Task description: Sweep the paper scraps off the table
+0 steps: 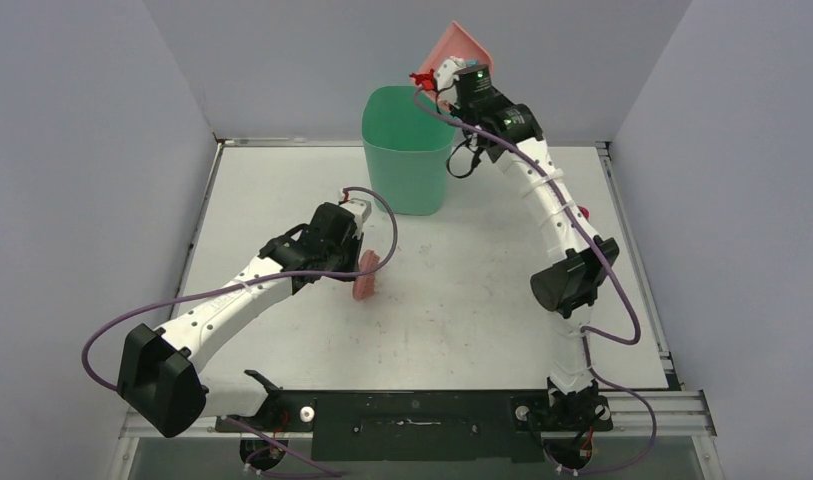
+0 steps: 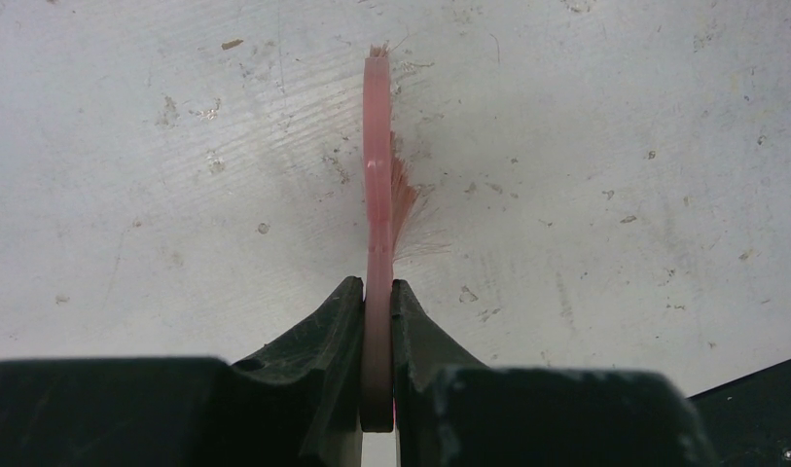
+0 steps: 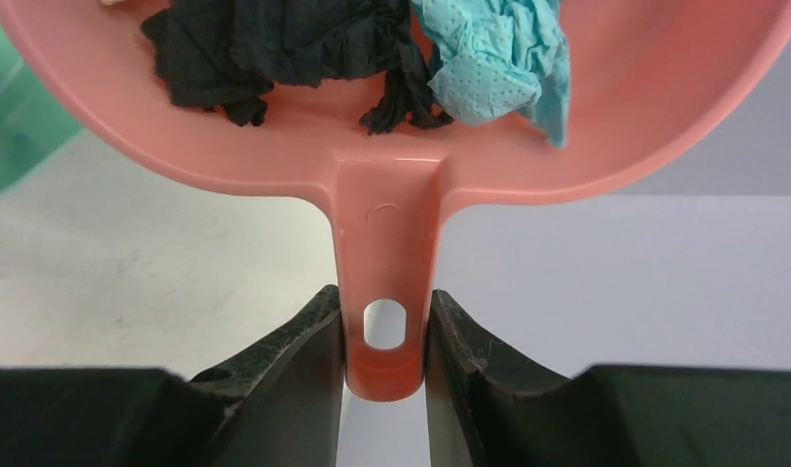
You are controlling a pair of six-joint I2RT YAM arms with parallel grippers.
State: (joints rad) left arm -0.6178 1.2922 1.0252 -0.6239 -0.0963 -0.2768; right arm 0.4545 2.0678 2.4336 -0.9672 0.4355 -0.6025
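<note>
- Left arm: reaches from its near-left base low across the table (image 1: 462, 300) toward the centre, wrist angled down.
- Left gripper (image 2: 377, 292): clenched on the flat handle of the brush (image 2: 377, 175), one finger on each face. The brush is seen edge-on from the wrist, its bristles fanned out to one side low against the tabletop.
- In the top view the brush lies near the table's middle, in front of the bin (image 1: 407, 150) and apart from it.
- Right arm: rises from its near-right base, bends at the elbow over the right side of the table, then arcs up and away to the far edge, wrist high beside the bin's far right rim.
- Right gripper (image 3: 384, 311): clamped on the handle of the dustpan (image 3: 664, 88), fingers either side of the hanging hole.
- Dustpan: held raised and tilted, above and just behind the bin's rim; green shows under its left edge in the wrist view.
- Scraps: a black one (image 3: 274, 49) and a light blue one (image 3: 498, 58) lie inside the pan, touching each other, against the wall by the handle.
</note>
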